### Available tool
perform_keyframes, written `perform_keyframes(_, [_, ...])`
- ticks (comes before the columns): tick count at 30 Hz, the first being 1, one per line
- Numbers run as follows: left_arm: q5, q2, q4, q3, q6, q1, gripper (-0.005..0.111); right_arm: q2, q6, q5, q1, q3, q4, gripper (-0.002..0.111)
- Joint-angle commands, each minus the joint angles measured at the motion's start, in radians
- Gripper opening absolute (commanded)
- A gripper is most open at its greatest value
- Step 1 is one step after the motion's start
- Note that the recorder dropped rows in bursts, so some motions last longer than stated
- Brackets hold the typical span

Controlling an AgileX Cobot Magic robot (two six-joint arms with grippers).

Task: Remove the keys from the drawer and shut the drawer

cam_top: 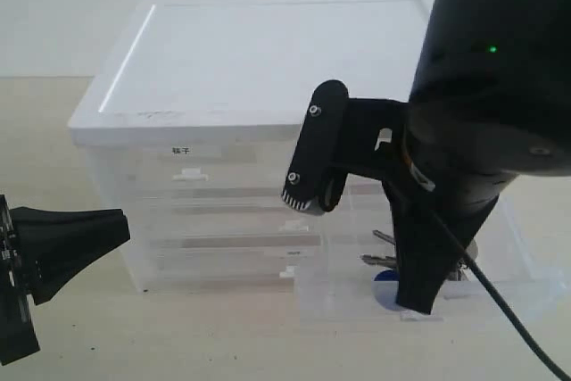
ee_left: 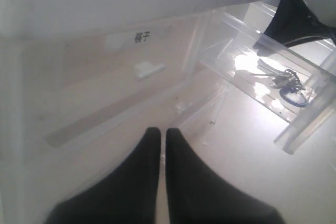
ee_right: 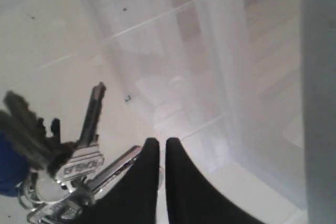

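While the keys [cam_top: 382,261] lay in the open drawer [cam_top: 522,287] at five o'clock of the plastic cabinet [cam_top: 268,51], the right gripper [ee_right: 158,142] had its tips squeezed together just beside them, so both jobs were left.

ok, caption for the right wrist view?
Black right claw shut beside the bunch of silver metal keys with a blue tag, in the pulled-out translucent plastic drawer.
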Motion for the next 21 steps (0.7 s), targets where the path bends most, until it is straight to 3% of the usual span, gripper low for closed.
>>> perform_keyframes(1, [-0.013, 0.007, 0.005, 0.0, -0.006, 0.002, 0.005, 0.001, 0.09, -0.031, -0.005, 0.0, -0.118, 0.0])
perform_keyframes(6, [-0.013, 0.007, 0.005, 0.0, -0.006, 0.002, 0.005, -0.04, 0.012, -0.085, -0.005, 0.0, 0.013, 0.003])
perform_keyframes(12, [-0.013, 0.007, 0.007, 0.0, -0.006, 0.002, 0.005, -0.121, -0.085, -0.119, -0.005, 0.0, 0.163, 0.043])
perform_keyframes(21, [-0.013, 0.007, 0.024, 0.0, -0.006, 0.002, 0.005, -0.069, -0.103, -0.112, -0.005, 0.0, 0.236, 0.044])
